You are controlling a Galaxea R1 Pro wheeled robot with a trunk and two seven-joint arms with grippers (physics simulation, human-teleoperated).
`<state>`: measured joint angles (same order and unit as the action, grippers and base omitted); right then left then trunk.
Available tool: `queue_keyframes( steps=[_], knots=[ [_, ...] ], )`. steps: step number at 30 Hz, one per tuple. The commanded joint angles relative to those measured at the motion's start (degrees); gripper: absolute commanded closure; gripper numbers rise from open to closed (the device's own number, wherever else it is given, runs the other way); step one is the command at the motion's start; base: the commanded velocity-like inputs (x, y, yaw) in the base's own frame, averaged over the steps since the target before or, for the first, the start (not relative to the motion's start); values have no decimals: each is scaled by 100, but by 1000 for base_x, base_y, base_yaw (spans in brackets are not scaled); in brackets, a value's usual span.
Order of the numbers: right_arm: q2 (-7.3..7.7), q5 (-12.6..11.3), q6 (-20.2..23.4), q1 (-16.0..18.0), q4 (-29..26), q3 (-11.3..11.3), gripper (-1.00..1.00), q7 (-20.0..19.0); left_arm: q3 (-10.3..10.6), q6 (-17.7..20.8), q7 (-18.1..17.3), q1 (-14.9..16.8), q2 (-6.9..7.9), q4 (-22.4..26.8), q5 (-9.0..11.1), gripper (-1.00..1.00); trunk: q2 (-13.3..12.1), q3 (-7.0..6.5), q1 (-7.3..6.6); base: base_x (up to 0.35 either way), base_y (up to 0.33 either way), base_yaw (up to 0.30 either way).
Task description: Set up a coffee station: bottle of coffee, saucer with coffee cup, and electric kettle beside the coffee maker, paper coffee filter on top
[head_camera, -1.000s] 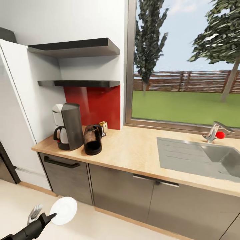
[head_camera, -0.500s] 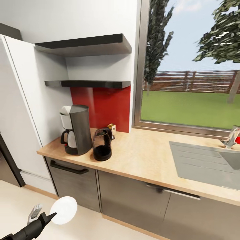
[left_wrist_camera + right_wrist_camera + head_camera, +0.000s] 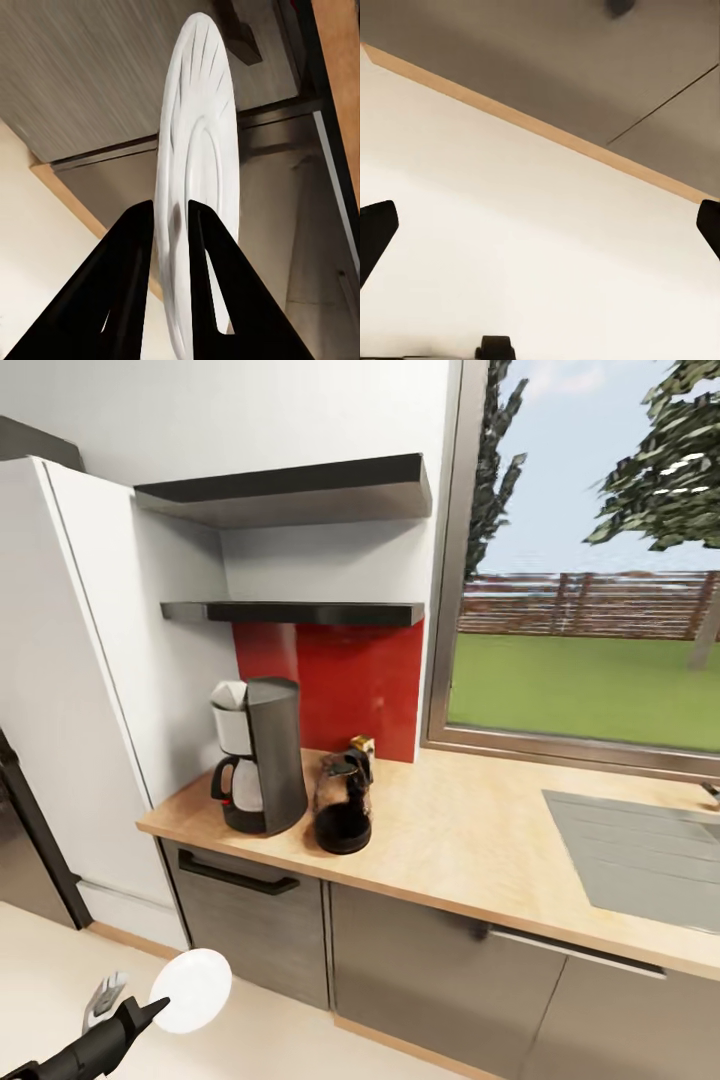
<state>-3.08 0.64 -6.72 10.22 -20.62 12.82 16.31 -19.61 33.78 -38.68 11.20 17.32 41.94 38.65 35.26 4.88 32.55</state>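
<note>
Saucer (image 3: 196,187) pinched in left hand (image 3: 171,225), countertop (image 3: 480,840) ahead

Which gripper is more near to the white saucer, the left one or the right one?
Left. The left gripper is shut on the saucer, pinching its rim. The right gripper is open, facing bare floor and a cabinet base, with no saucer between its fingers.

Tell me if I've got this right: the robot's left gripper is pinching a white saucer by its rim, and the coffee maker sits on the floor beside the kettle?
Not quite. The left gripper does pinch the white saucer, but the head view shows the coffee maker on the countertop, beside the kettle.
</note>
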Motion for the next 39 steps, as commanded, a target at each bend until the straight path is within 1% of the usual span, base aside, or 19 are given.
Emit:
queue_keyframes(
  steps=[1,14,23,39],
  knots=[
    [1,6,-5,6,5,36,-100,48,-8,32,-2,5,0,-2,20,100,9,10,4,156,301,0],
    [1,1,0,6,5,31,-100,47,-8,43,-34,-3,0,-1,29,100,9,10,4,80,301,-7],
    [1,-1,-4,6,12,36,-100,47,-8,44,-34,-4,0,-1,29,100,9,-1,4,13,304,-165],
    [9,6,2,6,14,36,-100,40,-5,41,-34,-4,-7,7,29,100,9,-2,4,0,306,-8]
  ],
)
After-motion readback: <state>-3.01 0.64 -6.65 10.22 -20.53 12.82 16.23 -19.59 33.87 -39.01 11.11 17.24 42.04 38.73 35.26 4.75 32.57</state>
